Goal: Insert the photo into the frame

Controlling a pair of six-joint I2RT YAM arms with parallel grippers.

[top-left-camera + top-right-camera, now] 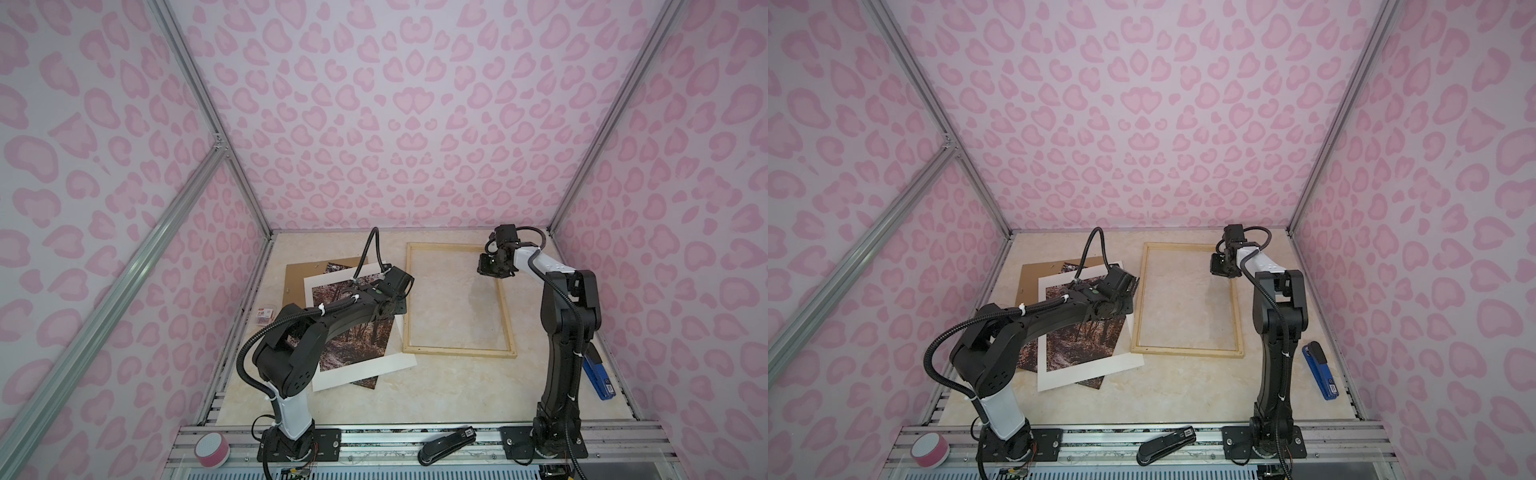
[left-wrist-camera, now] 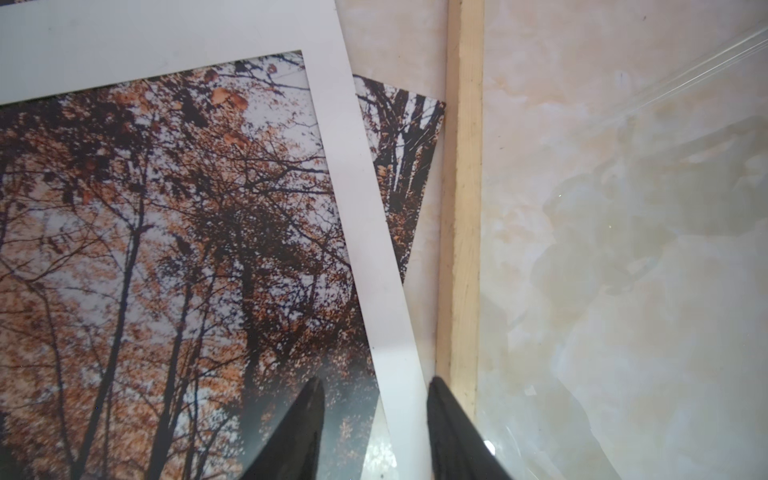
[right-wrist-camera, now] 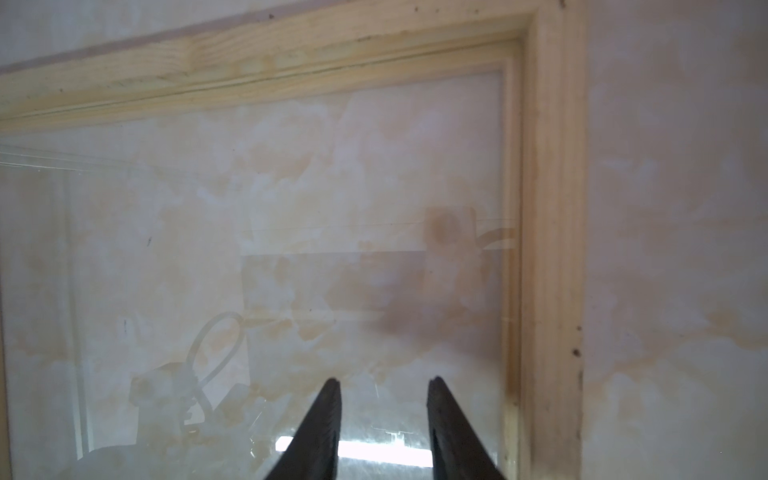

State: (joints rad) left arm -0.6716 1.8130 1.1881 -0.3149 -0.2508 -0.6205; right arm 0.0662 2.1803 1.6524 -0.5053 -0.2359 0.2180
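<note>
Beige marbled table (image 1: 457,395) carries everything. On it, right of the middle, the frame (image 1: 457,352) of pale wood lies flat, with a clear pane inside that shows reflections. Left of the frame lies a white mat (image 1: 365,370), a little turned. The photo (image 1: 357,340) of autumn trees lies under this mat and is seen through its window. One corner of the photo comes out past the mat, just beside the near strip of the frame, so the photo is outside the frame. A brown board (image 1: 299,278) lies under both.

The left gripper (image 2: 374,382) is low over the mat's edge. Its jaws are partly apart, one finger over the photo and one beside the frame strip, and they hold nothing. The right gripper (image 3: 383,382) hangs above the pane near a far corner of the frame, jaws partly apart and empty.
</note>
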